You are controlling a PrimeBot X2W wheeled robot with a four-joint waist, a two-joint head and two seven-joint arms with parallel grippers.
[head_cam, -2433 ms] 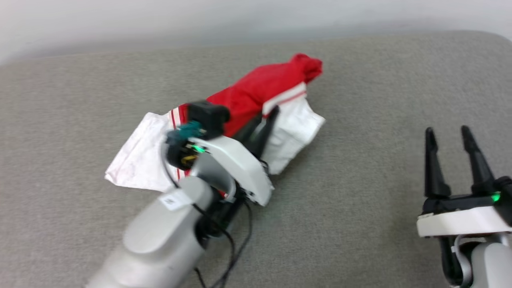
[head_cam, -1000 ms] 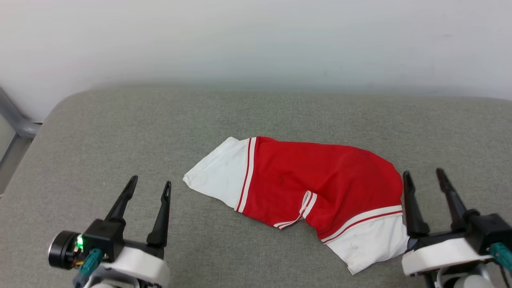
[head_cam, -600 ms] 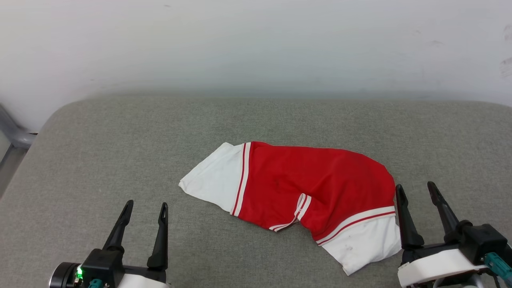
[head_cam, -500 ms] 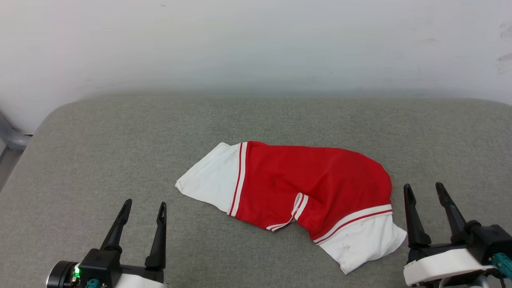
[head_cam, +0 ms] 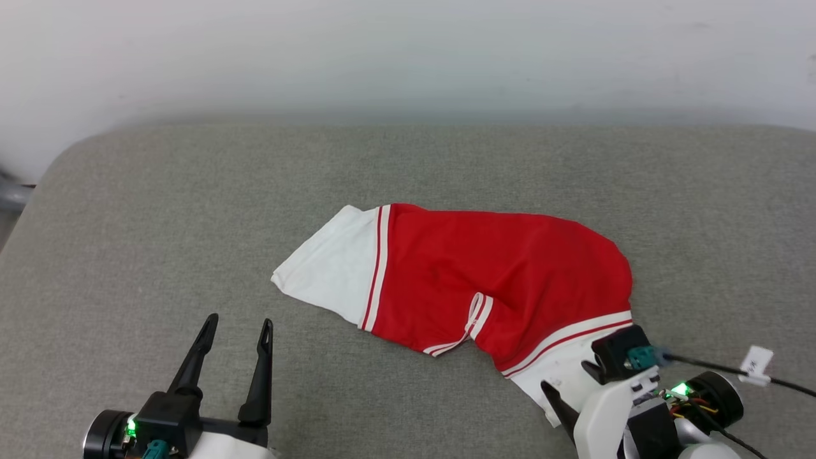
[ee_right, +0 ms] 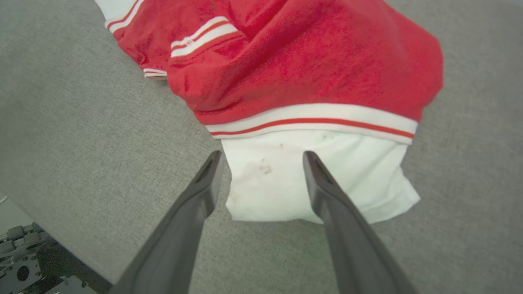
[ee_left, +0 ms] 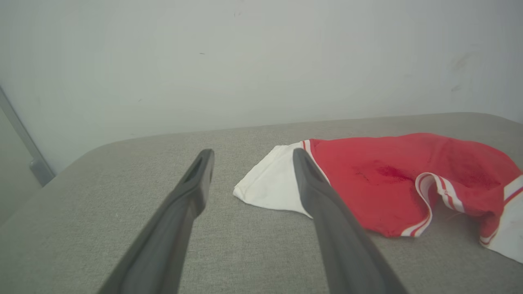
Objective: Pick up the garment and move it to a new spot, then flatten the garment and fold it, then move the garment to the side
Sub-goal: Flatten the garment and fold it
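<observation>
Soft red short-sleeved shirt with white sleeves (head_cam: 497, 280) lies loose and rumpled, not folded square, about mid-way across a grey woven padded surface (head_cam: 191, 210); pale plain wall (head_cam: 408, 57) behind the far edge. One white sleeve points toward the robot's left, the other lies at the near right end, each joined to the red body by white-and-red striped trim. A short loop of the same trim curls up at the shirt's near edge, roughly in the middle. Left gripper (head_cam: 240, 319) low at the near left, its two dark fingers spread, nothing between them, well apart from the cloth; in the left wrist view the left-hand sleeve sits beyond the fingertips. Right gripper (ee_right: 262, 154) turned in over the near right sleeve, fingers spread wide: one tip stands over the grey surface just beside the sleeve's edge, the other over the white cloth. Cannot tell whether the tips touch the fabric; nothing pinched. A few small dark specks on that sleeve. Black cable with a white tag (head_cam: 756, 364) trails off the right wrist
</observation>
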